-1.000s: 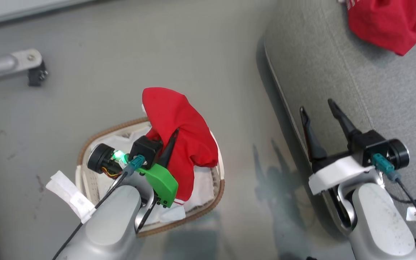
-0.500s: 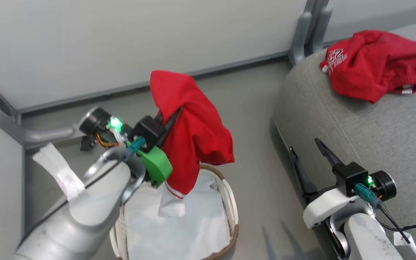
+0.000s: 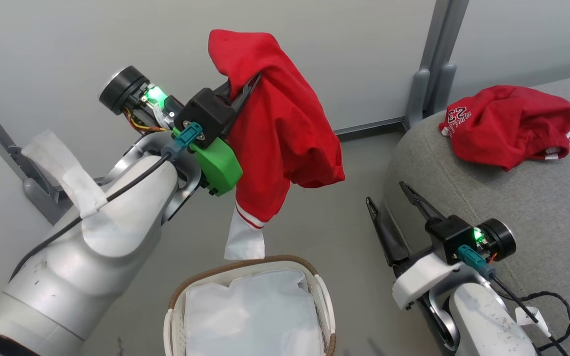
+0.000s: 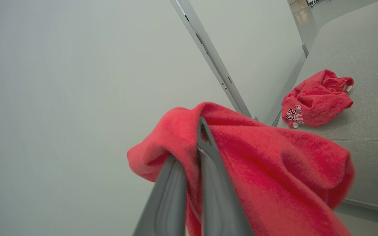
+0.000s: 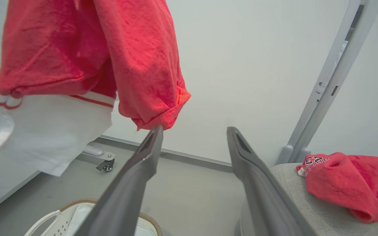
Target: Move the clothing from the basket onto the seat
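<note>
**A:** Where is the red garment (image 3: 285,133) hanging relative to the left gripper (image 3: 251,83)?

**B:** It is draping over and around the 2 fingers. The jaws are pinching together on a fold near its top. Most of the cloth is hanging below and to the right of the gripper. Its white hem (image 3: 244,240) is dangling above the basket (image 3: 191,284), clear of the rim.

**A:** What is lying in the basket?

**B:** A white liner (image 3: 250,316) is lying in it.

**A:** And the right gripper (image 3: 386,193)?

**B:** Its fingers are standing wide apart and holding nothing. It is hovering just beside the left edge of the seat (image 3: 512,207), lower than the hanging garment and to its right.

**A:** Is any writing showing?

**B:** Yes. The other garment (image 3: 517,128) is lying crumpled on the seat near the back corner, well apart from both grippers. A "23" is showing on it in dark figures with pale outlines. The letters beside it are reading "BULL", and the end of the word is folding out of sight. In the head view that lettering is appearing upside down. A small white tag (image 3: 527,316) is hanging on the right arm's cable, and its marks are too small to read.
</note>
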{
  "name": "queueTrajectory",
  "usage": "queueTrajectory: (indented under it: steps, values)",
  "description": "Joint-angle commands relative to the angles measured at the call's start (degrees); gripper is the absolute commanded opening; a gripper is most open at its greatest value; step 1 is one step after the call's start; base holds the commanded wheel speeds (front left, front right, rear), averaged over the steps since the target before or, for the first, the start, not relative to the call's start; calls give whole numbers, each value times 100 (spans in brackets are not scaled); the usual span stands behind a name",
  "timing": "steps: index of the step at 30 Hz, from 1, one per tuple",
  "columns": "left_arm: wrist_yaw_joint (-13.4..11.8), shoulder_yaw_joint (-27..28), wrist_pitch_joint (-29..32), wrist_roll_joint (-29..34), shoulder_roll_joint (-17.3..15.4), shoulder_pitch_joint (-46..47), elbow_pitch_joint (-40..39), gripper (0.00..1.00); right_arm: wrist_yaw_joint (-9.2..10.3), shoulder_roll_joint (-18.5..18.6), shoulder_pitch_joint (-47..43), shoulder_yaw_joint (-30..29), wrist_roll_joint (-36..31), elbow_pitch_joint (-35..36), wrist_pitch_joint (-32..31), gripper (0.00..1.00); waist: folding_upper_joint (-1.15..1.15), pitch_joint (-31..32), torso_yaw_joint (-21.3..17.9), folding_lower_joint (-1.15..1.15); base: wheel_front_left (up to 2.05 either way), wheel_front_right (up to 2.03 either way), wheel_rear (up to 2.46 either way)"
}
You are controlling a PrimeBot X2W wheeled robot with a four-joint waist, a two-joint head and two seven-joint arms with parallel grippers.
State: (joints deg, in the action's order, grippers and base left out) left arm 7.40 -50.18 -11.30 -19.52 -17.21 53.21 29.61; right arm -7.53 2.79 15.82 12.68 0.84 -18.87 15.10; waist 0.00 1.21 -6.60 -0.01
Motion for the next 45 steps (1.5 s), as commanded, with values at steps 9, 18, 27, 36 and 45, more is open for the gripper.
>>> queueTrajectory:
  steps: [9, 18, 27, 36, 45]
  values:
    - [15, -229, -17, -103, 219, 390, -22, 0, 8, 21, 463, 525, 4, -126, 9, 100, 0, 64, 121, 1, 0, 0, 0]
    - [14, -505, -84, -175, 402, 360, -310, 0, 8, 18, 891, 221, -182, -275, 9, 100, 0, 98, 298, 1, 0, 0, 0]
    - [-21, -650, -114, -323, 370, 86, -669, 0, 8, 19, 1282, 83, -283, -569, 9, 18, 0, 94, 432, 1, 0, 0, 0]
    - [-236, -469, -247, -723, 313, -569, -599, 0, 8, 19, 1389, -120, -329, -522, 9, 0, 0, 32, 442, 1, 0, 0, 0]
    - [-542, 69, -391, -1003, 536, -1501, -539, 100, 8, 17, 1274, -319, -313, -189, 10, 0, 0, -66, 394, 1, 0, 0, 0]
